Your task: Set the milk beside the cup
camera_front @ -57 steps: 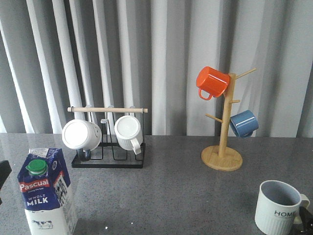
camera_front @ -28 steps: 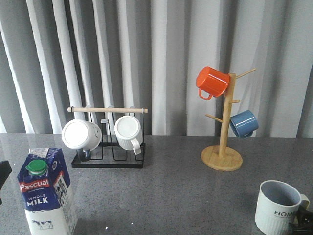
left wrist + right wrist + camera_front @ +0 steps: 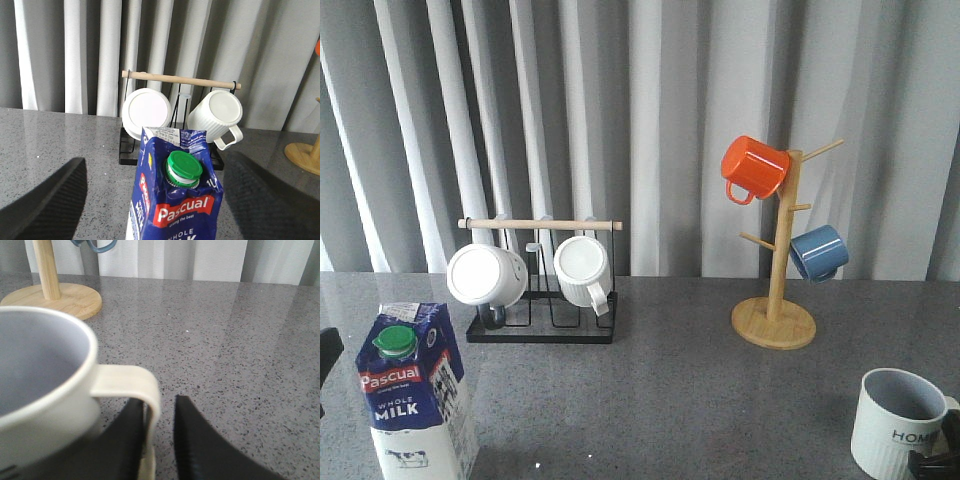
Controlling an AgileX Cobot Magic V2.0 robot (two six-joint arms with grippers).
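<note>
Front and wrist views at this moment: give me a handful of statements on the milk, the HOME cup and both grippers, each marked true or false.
1. The milk stands upright at the table's near left. True.
2. The cup touches the milk. False: it sits far off at the near right.
3. The right gripper has its fingers either side of the cup's handle. True.
4. The left gripper is shut on the milk. False: its fingers stand wide apart, clear of the carton.
5. The orange mug sits on the table. False: it hangs on the wooden mug tree.
</note>
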